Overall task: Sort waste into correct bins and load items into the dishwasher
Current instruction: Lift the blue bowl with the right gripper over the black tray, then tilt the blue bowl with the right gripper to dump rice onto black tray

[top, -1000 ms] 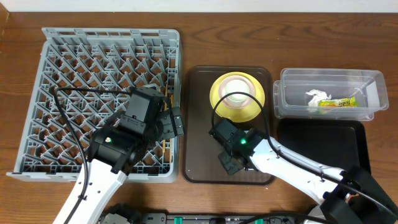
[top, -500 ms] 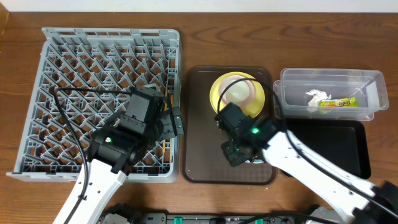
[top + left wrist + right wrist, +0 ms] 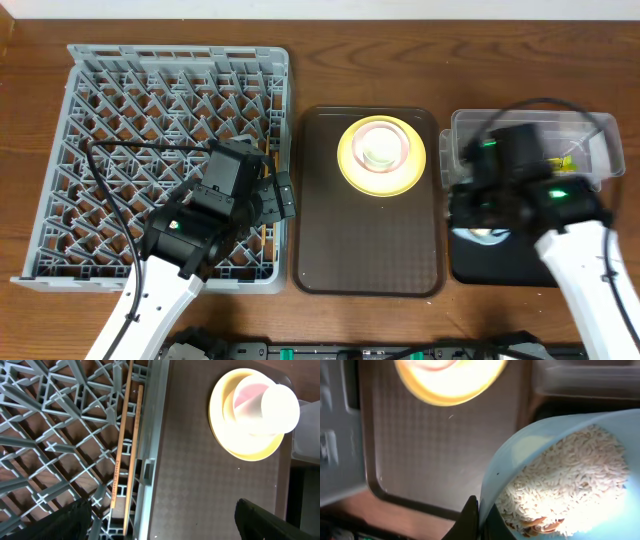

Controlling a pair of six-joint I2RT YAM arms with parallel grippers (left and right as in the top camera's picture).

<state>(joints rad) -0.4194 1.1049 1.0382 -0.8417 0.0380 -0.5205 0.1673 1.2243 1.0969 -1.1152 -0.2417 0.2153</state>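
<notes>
My right gripper (image 3: 488,218) (image 3: 481,516) is shut on the rim of the light blue bowl (image 3: 540,445), which holds white rice scraps (image 3: 570,485), above the left end of the black tray (image 3: 560,245). My left gripper (image 3: 281,197) (image 3: 165,520) is open and empty over the right edge of the grey dish rack (image 3: 150,100). Two chopsticks (image 3: 125,435) lie in the rack by that edge. The yellow plate (image 3: 350,160) (image 3: 225,435) holds the pink bowl (image 3: 242,397) and white cup (image 3: 277,410). The clear tub (image 3: 590,130) holds the napkin (image 3: 507,155) and wrapper (image 3: 545,166).
The brown serving tray (image 3: 370,240) lies between the rack and the two bins, with the plate stack at its far end. The black tray sits in front of the clear tub at the right. Wooden table surrounds everything.
My right gripper has carried the blue bowl from the brown tray rightward to above the black tray. The left arm has not moved.
</notes>
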